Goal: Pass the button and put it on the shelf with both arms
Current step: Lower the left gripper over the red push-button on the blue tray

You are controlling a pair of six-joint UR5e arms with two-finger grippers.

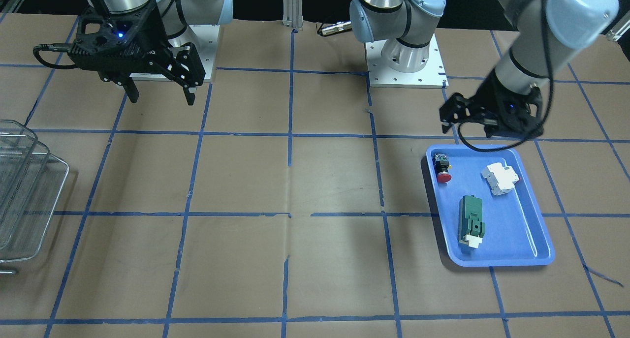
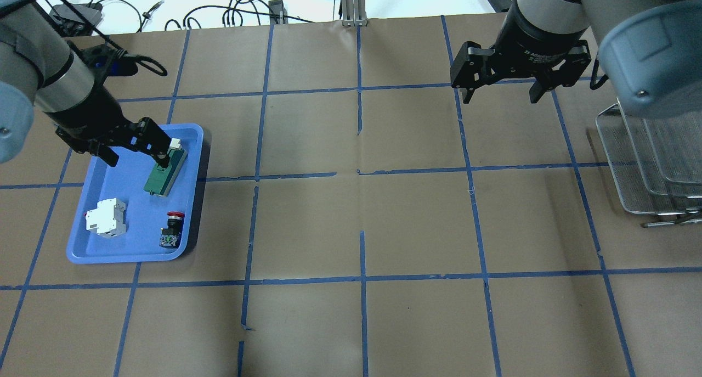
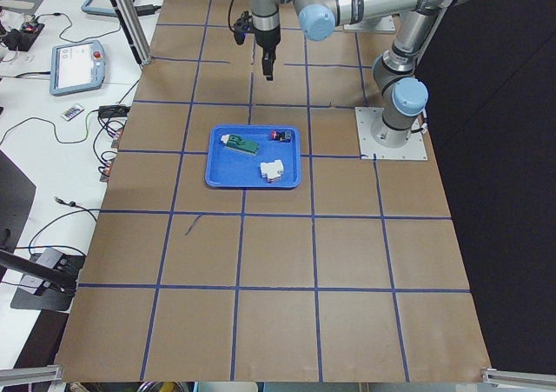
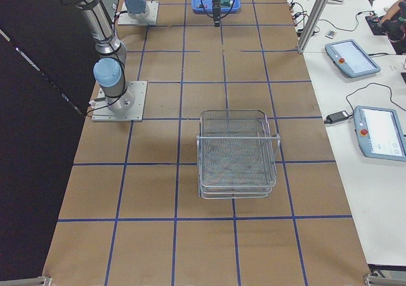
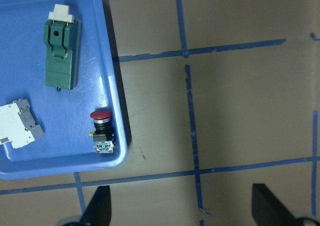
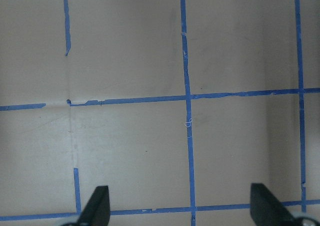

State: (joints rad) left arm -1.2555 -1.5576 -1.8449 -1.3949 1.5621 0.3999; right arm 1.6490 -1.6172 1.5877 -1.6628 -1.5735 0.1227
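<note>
Brown-papered worktop (image 5: 240,110) is overhung by the wide-open left tool (image 5: 181,208); the red-capped black push button (image 5: 101,128) is seen ahead of it, off to one side (long axis pointing straight ahead).

The silver wire-mesh tiered shelf (image 1: 29,190) is cut off by the front-facing view's left edge and the overhead view's right edge. Overhead, one finger of the black two-finger left gripper (image 2: 136,161) covers part of the green terminal block (image 2: 162,176). From the right-end camera the blue plastic tray (image 4: 236,6) is far off, and its contents are too small to tell.
</note>
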